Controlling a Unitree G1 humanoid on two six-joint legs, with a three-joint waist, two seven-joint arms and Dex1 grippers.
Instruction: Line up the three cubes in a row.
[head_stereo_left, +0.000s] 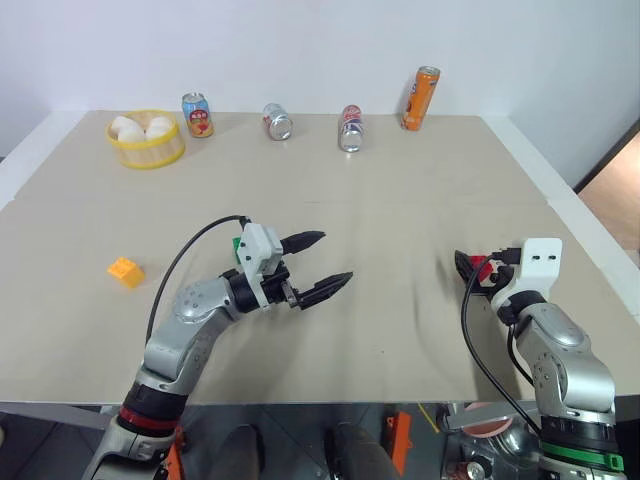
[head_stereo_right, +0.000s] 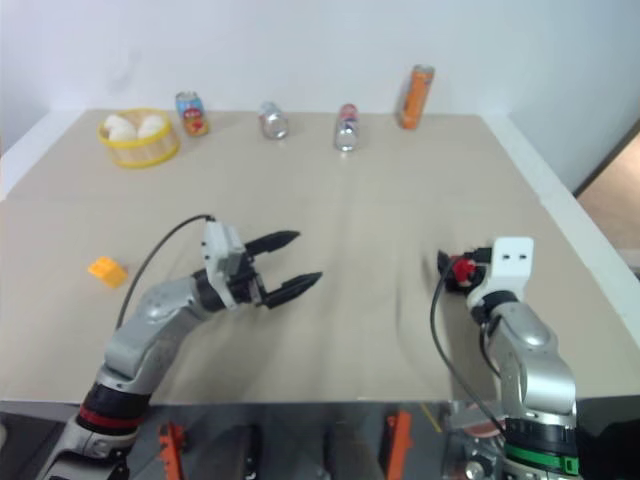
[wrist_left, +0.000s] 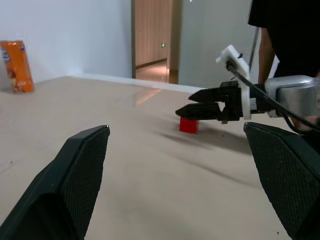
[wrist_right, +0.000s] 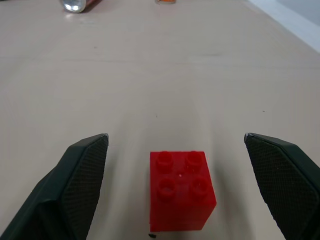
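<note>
Nearest the robot, the R gripper (head_stereo_left: 472, 272) sits low over the table (head_stereo_left: 400, 200) on the right side w/ fingers spread wide; the red cube (wrist_right: 181, 190) stands studs-up on the table between the two fingers (wrist_right: 75, 185), touching neither, nothing gripped. Left of centre the L gripper (head_stereo_left: 322, 263) hangs above the table pointing toward the right, jaws wide apart & empty. Just behind its wrist a bit of green shows, prob. the green cube (head_stereo_left: 237, 243), mostly hidden by the arm so can't say how it lies. Further left, well apart from both grippers, the orange-yellow cube (head_stereo_left: 125, 270) lies alone on the table. Along the far edge: a yellow basket (head_stereo_left: 148, 148) of white eggs at left, then 3 short cans (head_stereo_left: 198, 115), two of them lying on their sides, then a tall orange can (head_stereo_left: 421, 98) upright at right. In the left wrist view a person (wrist_left: 285, 35) in dark clothes stands beyond the R arm.
</note>
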